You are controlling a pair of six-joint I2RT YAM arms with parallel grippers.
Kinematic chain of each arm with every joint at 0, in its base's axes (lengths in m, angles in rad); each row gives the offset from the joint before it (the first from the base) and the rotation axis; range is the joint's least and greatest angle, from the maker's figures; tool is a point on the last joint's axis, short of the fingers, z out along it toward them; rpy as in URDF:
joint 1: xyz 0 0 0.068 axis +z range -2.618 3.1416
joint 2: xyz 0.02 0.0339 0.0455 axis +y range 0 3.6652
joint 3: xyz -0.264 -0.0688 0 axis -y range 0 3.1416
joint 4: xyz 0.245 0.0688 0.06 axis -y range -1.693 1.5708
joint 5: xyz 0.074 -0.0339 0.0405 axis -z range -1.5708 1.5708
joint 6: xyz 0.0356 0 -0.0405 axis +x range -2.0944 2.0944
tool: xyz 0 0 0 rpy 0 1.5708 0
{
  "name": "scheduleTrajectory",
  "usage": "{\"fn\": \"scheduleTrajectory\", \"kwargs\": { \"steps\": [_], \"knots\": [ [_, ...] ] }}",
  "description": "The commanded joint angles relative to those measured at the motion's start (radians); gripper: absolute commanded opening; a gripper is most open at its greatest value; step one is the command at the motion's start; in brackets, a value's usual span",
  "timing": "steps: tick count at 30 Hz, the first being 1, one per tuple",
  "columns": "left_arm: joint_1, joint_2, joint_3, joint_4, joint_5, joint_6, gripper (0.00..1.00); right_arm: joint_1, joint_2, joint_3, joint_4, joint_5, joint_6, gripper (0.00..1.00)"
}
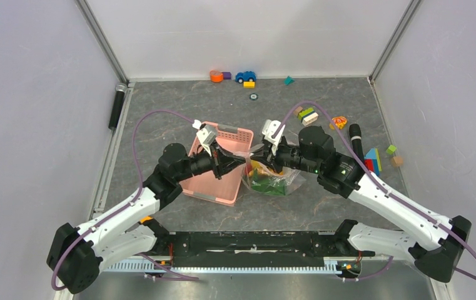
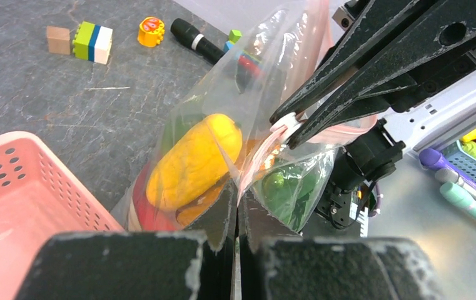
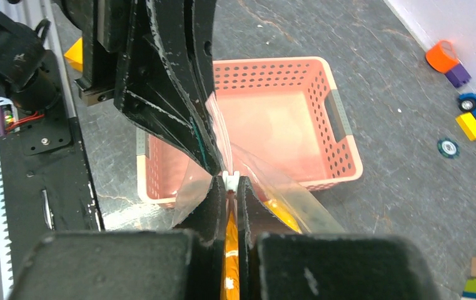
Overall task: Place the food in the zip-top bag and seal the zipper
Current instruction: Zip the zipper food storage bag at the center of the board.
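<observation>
The clear zip-top bag (image 1: 277, 179) stands on the table between the two arms, right of the pink basket. Inside it lies food: a yellow mango (image 2: 192, 159), a green piece (image 2: 285, 187) and something red (image 2: 144, 209). My left gripper (image 2: 238, 190) is shut on the bag's top edge by the pinkish zipper (image 2: 255, 159). Facing it, my right gripper (image 3: 229, 178) is shut on the small white slider (image 3: 229, 182), which also shows in the left wrist view between the right fingers (image 2: 348, 75). From above, both grippers meet tip to tip over the bag's mouth (image 1: 251, 157).
The pink slotted basket (image 1: 205, 185) sits just left of the bag, under the left gripper. Building blocks (image 1: 306, 115), a toy car (image 1: 245, 76) and a black flashlight (image 1: 355, 139) lie at the back and right. A black cylinder (image 1: 117, 105) lies along the left rail.
</observation>
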Motion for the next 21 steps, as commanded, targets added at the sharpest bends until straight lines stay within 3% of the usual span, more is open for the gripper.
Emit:
{"fn": "scheduleTrajectory", "kwargs": {
  "steps": [1, 5, 10, 21],
  "knots": [
    [0.011, -0.022, 0.025, -0.043, -0.153, -0.019, 0.02, -0.007, -0.046, -0.026, -0.051, 0.134, 0.015, 0.00],
    [0.010, -0.029, 0.023, -0.054, -0.158, -0.019, 0.02, -0.007, -0.078, -0.056, -0.055, 0.194, 0.022, 0.00],
    [0.010, -0.073, -0.022, -0.038, -0.066, -0.016, 0.02, -0.007, -0.113, -0.081, -0.063, 0.216, 0.022, 0.00],
    [0.010, -0.164, -0.073, -0.056, -0.143, -0.006, 0.02, -0.007, -0.147, -0.117, -0.083, 0.261, 0.020, 0.00]
  ]
}}
